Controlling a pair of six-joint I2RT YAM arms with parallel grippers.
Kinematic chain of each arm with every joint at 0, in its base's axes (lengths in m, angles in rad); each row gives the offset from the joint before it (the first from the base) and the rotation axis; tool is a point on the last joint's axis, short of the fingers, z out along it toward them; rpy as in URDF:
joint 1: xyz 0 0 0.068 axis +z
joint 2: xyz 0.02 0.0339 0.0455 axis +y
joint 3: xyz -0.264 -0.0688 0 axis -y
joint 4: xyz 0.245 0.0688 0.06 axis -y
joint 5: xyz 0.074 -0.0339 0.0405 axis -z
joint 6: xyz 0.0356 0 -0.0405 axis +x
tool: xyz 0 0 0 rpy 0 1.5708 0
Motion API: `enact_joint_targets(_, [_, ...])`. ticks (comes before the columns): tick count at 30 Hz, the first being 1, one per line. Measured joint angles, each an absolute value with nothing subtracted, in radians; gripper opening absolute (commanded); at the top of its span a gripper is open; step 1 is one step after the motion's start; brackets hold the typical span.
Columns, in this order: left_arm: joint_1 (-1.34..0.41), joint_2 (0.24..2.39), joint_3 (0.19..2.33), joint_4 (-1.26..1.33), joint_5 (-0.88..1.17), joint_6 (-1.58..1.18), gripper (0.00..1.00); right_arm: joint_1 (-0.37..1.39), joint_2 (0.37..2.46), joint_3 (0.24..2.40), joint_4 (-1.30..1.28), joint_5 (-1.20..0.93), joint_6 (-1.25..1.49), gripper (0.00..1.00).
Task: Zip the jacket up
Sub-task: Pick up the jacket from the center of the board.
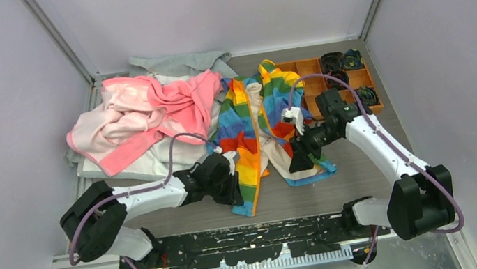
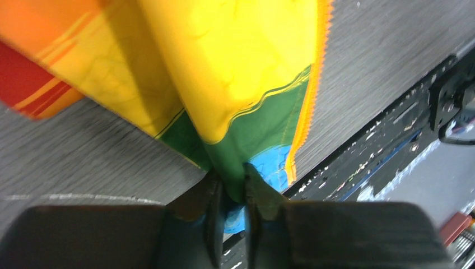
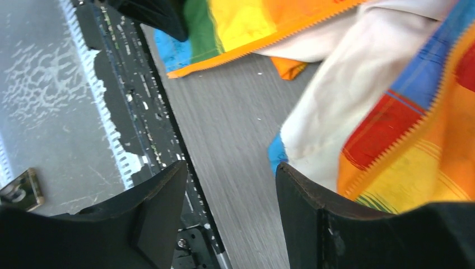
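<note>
On my counter [image 1: 355, 181] I count one striped jacket [image 1: 242, 130], one pink garment [image 1: 148, 112] and one grey garment [image 1: 176, 64]. One orange tray [image 1: 310, 86], upper right, holds four dark bundles [image 1: 332, 61]. My tools number two: left tool [image 2: 232, 193], right tool [image 3: 231, 171].

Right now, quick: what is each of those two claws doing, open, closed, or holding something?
Left gripper: closed, pinching the jacket near its bottom edge.
Right gripper: open, holding nothing.

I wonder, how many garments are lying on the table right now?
3. The rainbow-striped jacket lies mid-table, the pink garment to its left, the grey garment behind the pink one. Pale cloth under the pink one may be a hidden fourth.
</note>
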State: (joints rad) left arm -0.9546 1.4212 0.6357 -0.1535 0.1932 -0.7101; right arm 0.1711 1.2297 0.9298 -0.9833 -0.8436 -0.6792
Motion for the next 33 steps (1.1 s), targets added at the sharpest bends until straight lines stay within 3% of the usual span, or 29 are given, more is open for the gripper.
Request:
enact_joint_targets(14, [-0.943, 1.354, 0.604, 0.128, 0.3, -0.788, 0.0, 0.238, 1.343, 0.931, -1.002, -1.039, -0.646, 0.63])
enact_joint_targets(22, [-0.922, 1.371, 0.519, 0.441, 0.276, -0.891, 0.0, 0.238, 1.428, 0.931, -0.956, -1.113, -0.541, 0.64])
enact_joint_targets(33, [-0.891, 1.377, 0.452, 0.679, 0.205, -0.999, 0.0, 0.239, 1.431, 0.903, -0.838, -1.113, -0.395, 0.61])
